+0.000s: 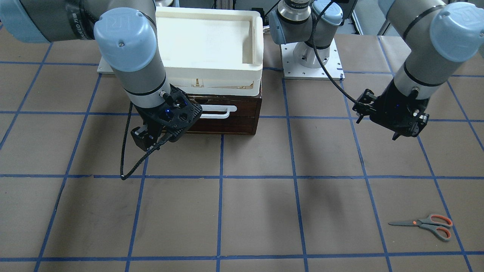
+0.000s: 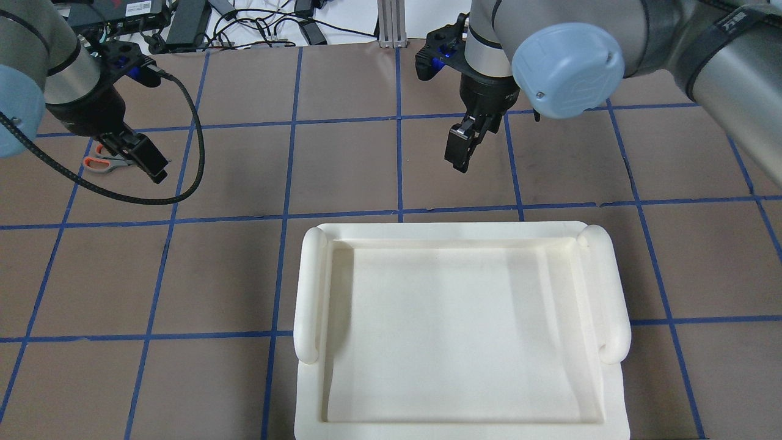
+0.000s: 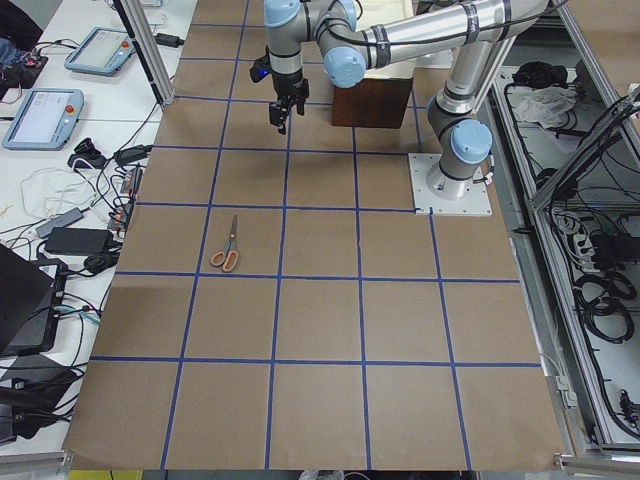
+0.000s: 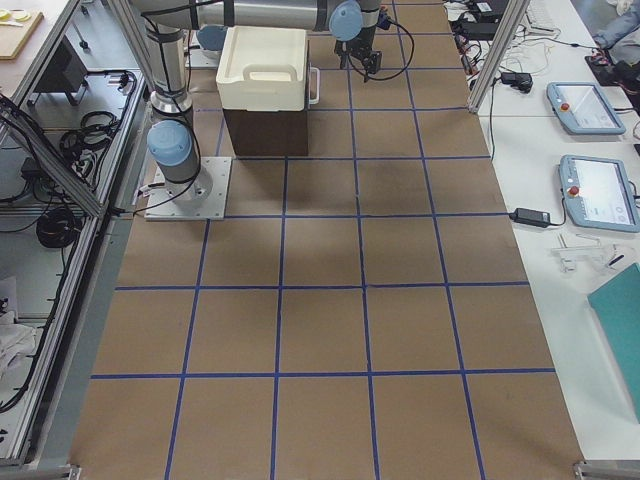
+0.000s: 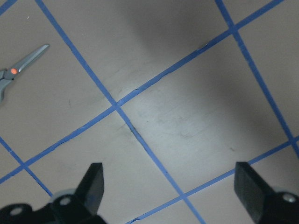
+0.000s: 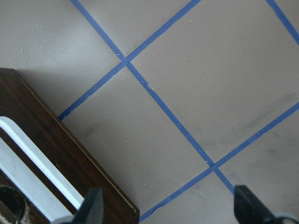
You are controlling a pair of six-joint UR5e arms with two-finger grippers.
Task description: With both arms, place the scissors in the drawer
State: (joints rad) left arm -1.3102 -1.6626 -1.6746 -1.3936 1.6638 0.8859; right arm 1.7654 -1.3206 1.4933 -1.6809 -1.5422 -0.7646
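Note:
The scissors (image 1: 427,226) lie flat on the brown table, grey with orange-lined loops. They also show in the exterior left view (image 3: 226,245), and a blade tip shows in the left wrist view (image 5: 25,60). My left gripper (image 1: 404,133) hangs open and empty above the table, next to the scissors in the overhead view (image 2: 149,162). The dark brown drawer (image 1: 230,124) is pushed in, with its white bar handle (image 1: 217,112) facing out. My right gripper (image 1: 153,139) is open and empty just in front of the drawer's end, with the handle at its view's lower left (image 6: 37,161).
A white plastic tray (image 2: 308,293) sits on top of the drawer box. The left arm's base plate (image 1: 312,70) is bolted beside the box. Blue tape lines grid the table. Cables and devices lie beyond the table's far edge (image 2: 183,18).

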